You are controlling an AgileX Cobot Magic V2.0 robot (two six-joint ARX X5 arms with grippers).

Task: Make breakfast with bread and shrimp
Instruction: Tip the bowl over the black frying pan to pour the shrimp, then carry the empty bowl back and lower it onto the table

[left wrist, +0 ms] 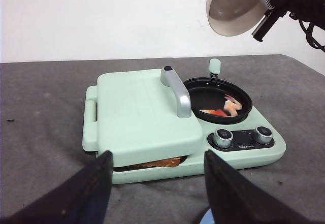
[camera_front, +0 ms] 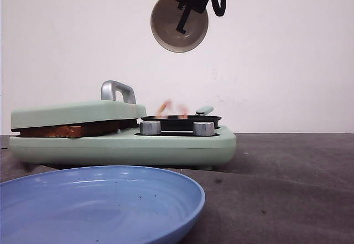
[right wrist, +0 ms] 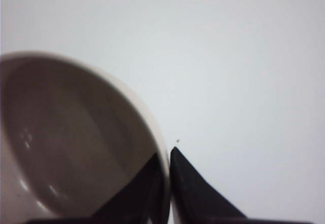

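Note:
A mint-green breakfast maker (camera_front: pixel 166 144) (left wrist: pixel 142 112) lies on the dark table with its lid down. Bread (camera_front: pixel 66 130) (left wrist: pixel 160 162) shows only as a brown crust edge under the lid. Pink shrimp (left wrist: pixel 226 108) (camera_front: pixel 165 109) lie in the small black pan (left wrist: pixel 218 99). High above the pan my right gripper (right wrist: pixel 165 155) (camera_front: pixel 185 17) is shut on the rim of a tilted beige bowl (camera_front: pixel 178 25) (left wrist: pixel 233 8) (right wrist: pixel 71 142), which looks empty. My left gripper (left wrist: pixel 157 170) stands open in front of the machine, holding nothing.
A blue plate (camera_front: pixel 110 205) sits at the near edge of the table, in front of the machine. Two silver knobs (camera_front: pixel 150 127) (camera_front: pixel 203 128) face forward. A metal handle (left wrist: pixel 176 89) stands on the lid. A white wall lies behind.

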